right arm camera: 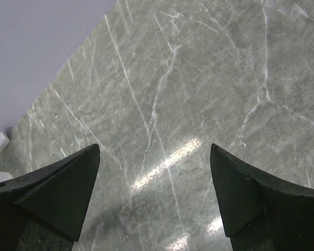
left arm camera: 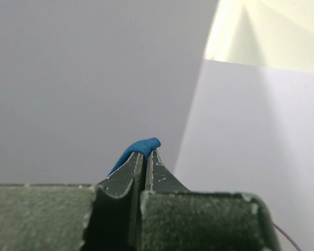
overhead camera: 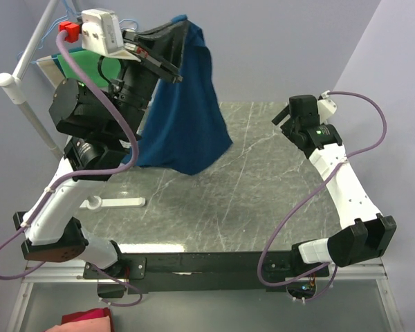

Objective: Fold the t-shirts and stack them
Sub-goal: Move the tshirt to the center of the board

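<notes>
Two robot arms are mounted at the near edge of a grey marbled table (overhead camera: 263,194). On the far right, the right gripper (right arm camera: 154,151) hovers over bare tabletop with its jaws spread wide and nothing between them; its own camera shows only stone. To its left, a navy blue t-shirt (overhead camera: 190,117) hangs in a long drape, its long axis vertical. Its lower hem is at or just above the table; which one cannot be told. At the far left, raised high, the left gripper (left arm camera: 145,154) is clenched on a fold of the shirt's top edge. The free hem is probably the next grasp, and the empty right arm is the one free to reach it.
</notes>
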Action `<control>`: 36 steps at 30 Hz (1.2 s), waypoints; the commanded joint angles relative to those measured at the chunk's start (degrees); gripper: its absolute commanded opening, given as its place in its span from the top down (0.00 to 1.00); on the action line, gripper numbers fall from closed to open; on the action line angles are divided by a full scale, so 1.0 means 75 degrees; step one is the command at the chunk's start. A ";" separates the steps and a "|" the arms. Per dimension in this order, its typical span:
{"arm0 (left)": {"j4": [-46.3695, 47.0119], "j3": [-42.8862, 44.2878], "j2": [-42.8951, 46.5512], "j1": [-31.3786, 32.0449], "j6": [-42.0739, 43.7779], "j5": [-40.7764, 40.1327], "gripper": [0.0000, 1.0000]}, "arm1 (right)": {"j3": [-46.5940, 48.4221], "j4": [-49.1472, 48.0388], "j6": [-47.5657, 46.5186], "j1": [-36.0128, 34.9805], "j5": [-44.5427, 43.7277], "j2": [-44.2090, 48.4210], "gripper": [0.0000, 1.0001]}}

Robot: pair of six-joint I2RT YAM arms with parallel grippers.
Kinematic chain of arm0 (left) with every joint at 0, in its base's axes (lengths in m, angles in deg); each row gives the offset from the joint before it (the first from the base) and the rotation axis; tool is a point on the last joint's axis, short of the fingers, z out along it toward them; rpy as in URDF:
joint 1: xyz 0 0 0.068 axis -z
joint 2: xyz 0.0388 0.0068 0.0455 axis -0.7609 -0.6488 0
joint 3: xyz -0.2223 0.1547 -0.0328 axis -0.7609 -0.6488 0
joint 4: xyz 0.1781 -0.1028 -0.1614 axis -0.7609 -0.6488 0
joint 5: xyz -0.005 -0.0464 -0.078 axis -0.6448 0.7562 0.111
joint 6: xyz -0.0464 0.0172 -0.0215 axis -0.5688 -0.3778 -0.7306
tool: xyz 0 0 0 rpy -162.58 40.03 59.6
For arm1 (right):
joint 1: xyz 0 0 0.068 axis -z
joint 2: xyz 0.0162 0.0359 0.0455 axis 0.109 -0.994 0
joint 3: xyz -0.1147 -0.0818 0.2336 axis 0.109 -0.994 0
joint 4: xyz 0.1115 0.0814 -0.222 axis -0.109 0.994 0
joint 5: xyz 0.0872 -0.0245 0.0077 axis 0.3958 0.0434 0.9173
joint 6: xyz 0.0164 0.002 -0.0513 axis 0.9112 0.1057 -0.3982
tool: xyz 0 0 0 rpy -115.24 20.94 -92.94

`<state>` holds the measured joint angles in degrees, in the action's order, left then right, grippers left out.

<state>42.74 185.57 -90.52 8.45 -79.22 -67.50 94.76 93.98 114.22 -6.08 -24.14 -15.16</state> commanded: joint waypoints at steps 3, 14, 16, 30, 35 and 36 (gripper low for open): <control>-0.0833 0.0073 -0.0168 0.0037 -0.0607 0.1809 0.99 | -0.0120 -0.0177 -0.0103 0.0005 0.0093 0.0172 0.09; -0.0518 -0.0889 -0.1515 -0.0092 -0.0256 -0.1024 0.99 | -0.0143 -0.0060 -0.0033 0.0086 -0.0317 0.0360 0.08; -0.0435 -0.0901 -0.1982 -0.0383 -0.0535 -0.2090 0.99 | -0.0224 -0.0188 -0.0068 0.0122 -0.0282 0.0523 0.08; -0.4790 -0.2074 -0.4055 -0.2657 -0.5360 -0.1658 0.76 | -0.0893 -0.0399 -0.0150 0.0133 0.0361 0.0372 0.07; -0.7076 -0.0972 -0.5054 -0.3408 -0.6653 -0.1672 0.15 | -0.0998 -0.0552 -0.0676 0.0017 0.0878 0.0010 0.07; -0.7138 -0.1017 -0.5113 -0.3560 -0.6782 -0.1637 0.14 | -0.0964 -0.0517 -0.0724 -0.0042 0.0878 -0.0073 0.07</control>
<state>1.91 173.66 -127.52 -13.78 -119.98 -79.39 87.68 92.41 112.20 -5.49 -20.17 -13.85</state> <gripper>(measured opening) 0.827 0.933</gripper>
